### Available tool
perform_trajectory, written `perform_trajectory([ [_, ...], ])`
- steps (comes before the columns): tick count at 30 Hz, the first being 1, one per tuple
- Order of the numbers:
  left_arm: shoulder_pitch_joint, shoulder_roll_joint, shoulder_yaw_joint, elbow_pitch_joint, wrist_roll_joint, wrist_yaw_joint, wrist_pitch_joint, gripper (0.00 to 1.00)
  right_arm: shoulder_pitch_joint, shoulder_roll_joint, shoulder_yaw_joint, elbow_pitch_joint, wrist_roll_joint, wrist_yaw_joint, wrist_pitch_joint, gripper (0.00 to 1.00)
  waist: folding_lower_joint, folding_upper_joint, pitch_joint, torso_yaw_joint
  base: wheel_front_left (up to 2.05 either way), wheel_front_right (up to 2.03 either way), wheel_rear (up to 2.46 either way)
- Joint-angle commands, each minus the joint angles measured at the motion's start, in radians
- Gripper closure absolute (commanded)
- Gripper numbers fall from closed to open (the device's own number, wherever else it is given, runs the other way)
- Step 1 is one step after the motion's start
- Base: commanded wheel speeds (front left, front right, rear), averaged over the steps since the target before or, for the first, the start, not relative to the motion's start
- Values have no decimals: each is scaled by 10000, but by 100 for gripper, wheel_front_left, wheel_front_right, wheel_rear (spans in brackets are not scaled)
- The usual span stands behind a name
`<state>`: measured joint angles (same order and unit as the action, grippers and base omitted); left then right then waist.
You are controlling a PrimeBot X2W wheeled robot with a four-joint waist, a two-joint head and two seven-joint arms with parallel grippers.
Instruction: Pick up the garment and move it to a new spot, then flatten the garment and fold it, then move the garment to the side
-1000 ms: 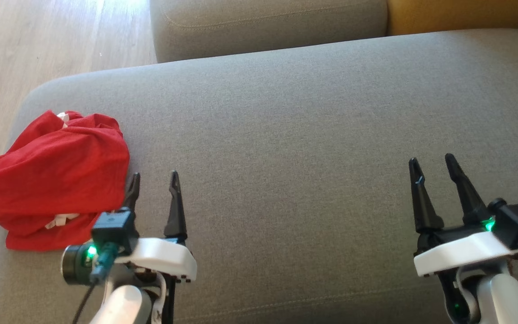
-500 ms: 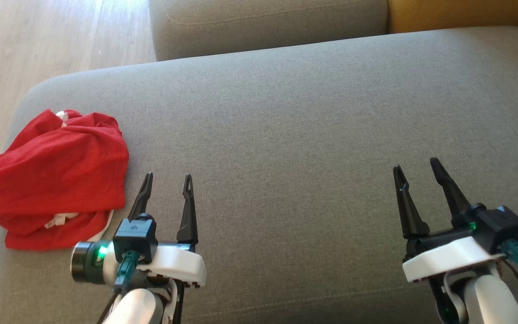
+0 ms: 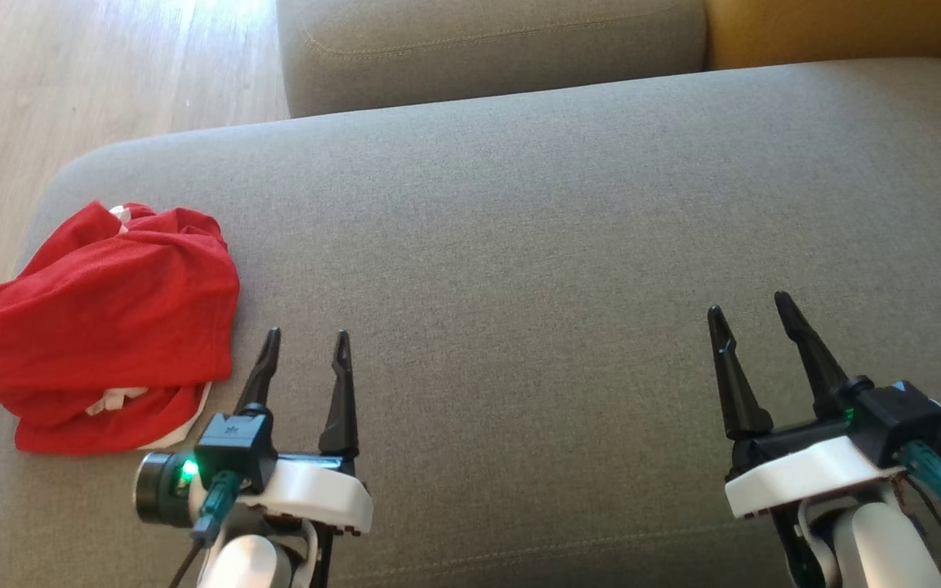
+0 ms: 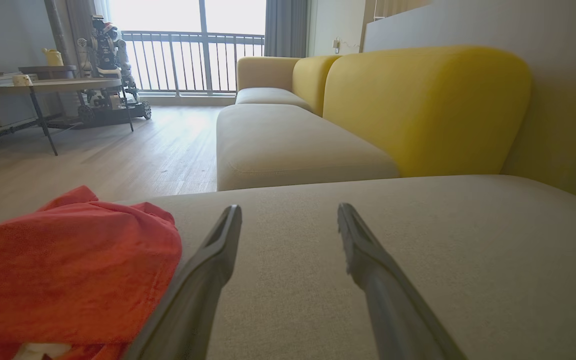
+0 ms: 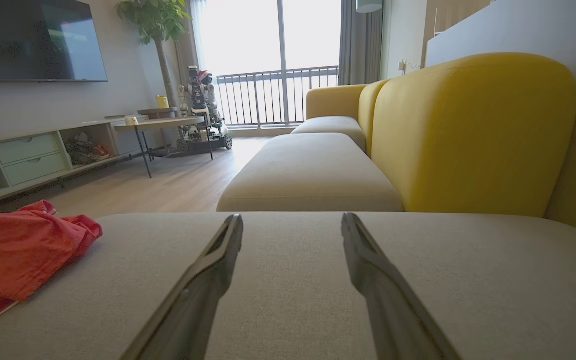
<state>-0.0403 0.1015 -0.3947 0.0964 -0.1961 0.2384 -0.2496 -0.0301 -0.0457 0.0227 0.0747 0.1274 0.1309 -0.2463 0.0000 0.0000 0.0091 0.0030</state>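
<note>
Looks like both grippers have been pulled inward a bit since a second ago: the left gripper has been shifted toward 3 o'clock, off the cloth's edge, and the right gripper nudged toward 9 o'clock. The red garment hasn't been budged.

The garment is left bunched in a crumpled heap at the 9 o'clock end of the grey sofa cushion, with a bit of white trim seen along its lower edge. It's sat at roughly 10 o'clock from the left gripper, just beside it, with a sliver of cushion seen between cloth and nearest finger.

Both pairs of jaws are spread wide with nothing held between them, fingers pointed toward 12 o'clock, low over the cushion. The right gripper is parked well apart from the garment, out at 4 o'clock in the head view.

A yellow backrest is seen at 2 o'clock in the right wrist view, and wood floor at 11 o'clock in the head view.
</note>
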Motion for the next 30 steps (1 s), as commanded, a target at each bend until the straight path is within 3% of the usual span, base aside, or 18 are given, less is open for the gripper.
perform_trajectory([
  [1, -270, -72, 418, -184, 153, -153, -122, 0, -317, -45, 260, -208, -124, -2, 50, 0, 0, 0, -4, -3, 0, 0, 0],
  [9, -227, -365, 812, 303, 460, -657, -122, 0, -371, -45, 273, 53, -22, -2, 125, 0, 0, 0, -51, -21, 0, 0, 0],
  [20, -258, -496, 1095, 486, 597, -911, -122, 0, -411, -45, 232, 151, -30, -2, 105, 0, 0, 0, -49, 40, 0, 0, 0],
  [30, -337, -510, 1194, 324, 602, -839, -122, 0, -309, -45, 466, 20, 29, -2, 72, 0, 0, 0, 57, 911, 0, 0, 0],
])
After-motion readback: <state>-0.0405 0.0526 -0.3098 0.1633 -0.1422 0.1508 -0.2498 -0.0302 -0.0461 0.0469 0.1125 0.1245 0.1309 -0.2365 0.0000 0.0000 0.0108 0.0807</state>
